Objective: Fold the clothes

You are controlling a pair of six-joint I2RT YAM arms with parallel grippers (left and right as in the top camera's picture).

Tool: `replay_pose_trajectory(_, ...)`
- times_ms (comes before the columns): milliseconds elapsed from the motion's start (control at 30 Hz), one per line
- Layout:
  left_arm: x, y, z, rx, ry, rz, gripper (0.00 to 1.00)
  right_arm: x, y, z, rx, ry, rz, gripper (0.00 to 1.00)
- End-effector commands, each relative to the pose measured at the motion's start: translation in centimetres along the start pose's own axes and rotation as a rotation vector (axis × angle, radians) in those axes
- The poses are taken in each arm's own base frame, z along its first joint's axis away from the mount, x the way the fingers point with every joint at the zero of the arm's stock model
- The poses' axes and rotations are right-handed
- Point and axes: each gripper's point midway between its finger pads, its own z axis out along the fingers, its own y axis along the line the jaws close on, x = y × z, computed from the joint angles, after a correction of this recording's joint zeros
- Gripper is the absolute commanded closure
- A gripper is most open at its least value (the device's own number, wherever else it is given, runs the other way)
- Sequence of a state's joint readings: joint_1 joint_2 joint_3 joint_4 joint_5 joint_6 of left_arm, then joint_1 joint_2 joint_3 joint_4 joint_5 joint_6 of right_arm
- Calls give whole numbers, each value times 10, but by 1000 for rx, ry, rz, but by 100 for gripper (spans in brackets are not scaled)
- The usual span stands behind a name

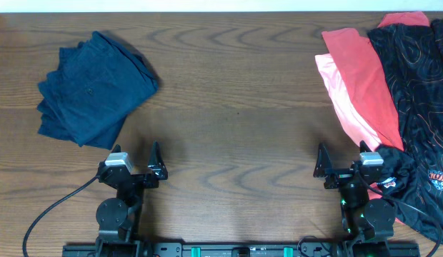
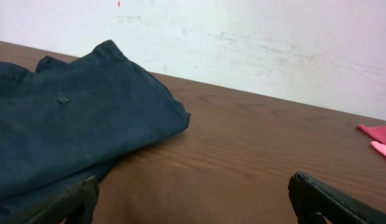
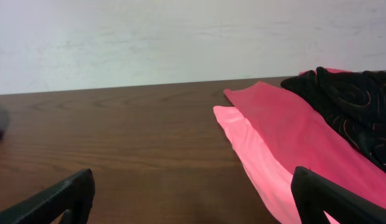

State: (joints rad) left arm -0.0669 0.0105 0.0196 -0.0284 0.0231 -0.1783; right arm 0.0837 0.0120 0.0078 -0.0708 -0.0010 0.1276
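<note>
**Both arms parked, next garment not grabbed yet**

Left gripper (image 1: 131, 160) and right gripper (image 1: 343, 160) both sit at the near edge with fingers spread wide, holding nothing. The navy garment (image 1: 93, 89) at far left already looks folded. The rest is heaped at far right: black jersey (image 1: 418, 107) overlapping the coral-red garment (image 1: 364, 78), which covers part of the pink one (image 1: 343, 96). I'd start with the jersey since it looks to be on top: pinch only its layer near an edge, drag it to the bare middle of the table (image 1: 236, 107), and flatten it before folding.
</note>
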Motion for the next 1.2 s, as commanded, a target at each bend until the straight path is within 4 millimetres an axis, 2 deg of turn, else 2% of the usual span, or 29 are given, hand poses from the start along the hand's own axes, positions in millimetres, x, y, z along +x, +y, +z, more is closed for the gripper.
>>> replay_pose_trajectory(0, 14, 6, 1, -24, 43, 22, 2, 1, -3, 0, 10, -1, -9, 1)
replay_pose_trajectory(1167, 15, 6, 1, -25, 44, 21, 2, 0, -2, 0, 4, -1, 18, 1)
